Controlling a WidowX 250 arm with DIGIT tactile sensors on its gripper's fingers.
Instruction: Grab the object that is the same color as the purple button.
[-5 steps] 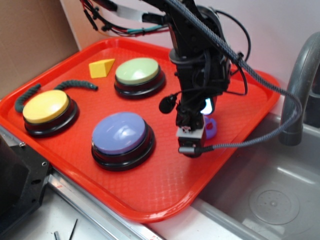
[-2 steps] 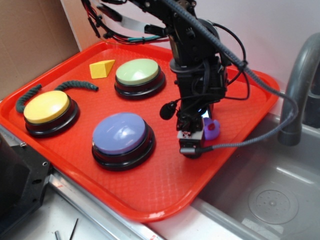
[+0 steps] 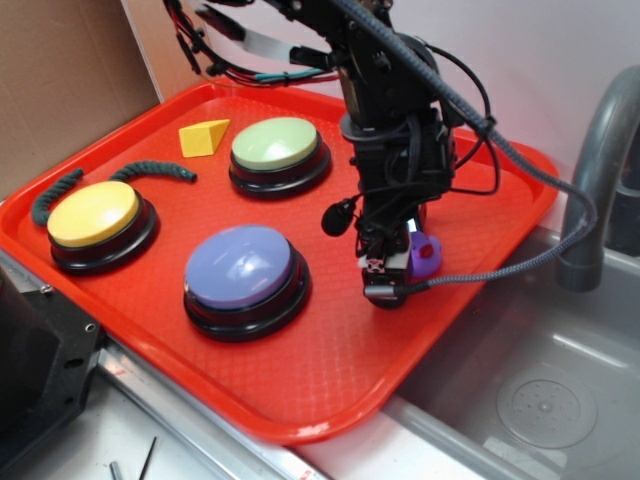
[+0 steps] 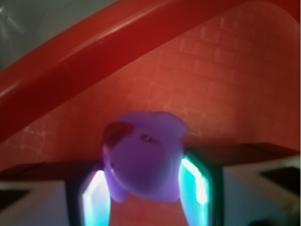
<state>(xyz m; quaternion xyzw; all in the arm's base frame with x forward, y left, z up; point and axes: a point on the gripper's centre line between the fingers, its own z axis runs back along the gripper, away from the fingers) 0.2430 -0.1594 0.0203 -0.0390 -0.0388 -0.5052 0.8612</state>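
Purple rubber duck (image 4: 143,157) — clamped between gripper (image 3: 400,262) fingers (image 4: 194,181), near red tray's (image 3: 330,380) right edge; matches purple button (image 3: 240,265), so grasped for lifting.

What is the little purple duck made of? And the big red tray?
The tiny purple rubber-looking duck seems soft rubber or vinyl: smooth, rounded, slightly glossy. The flat red tray looks like hard plastic, with a fine waffle texture and a shiny raised rim. Neither can be told for certain from looks alone.
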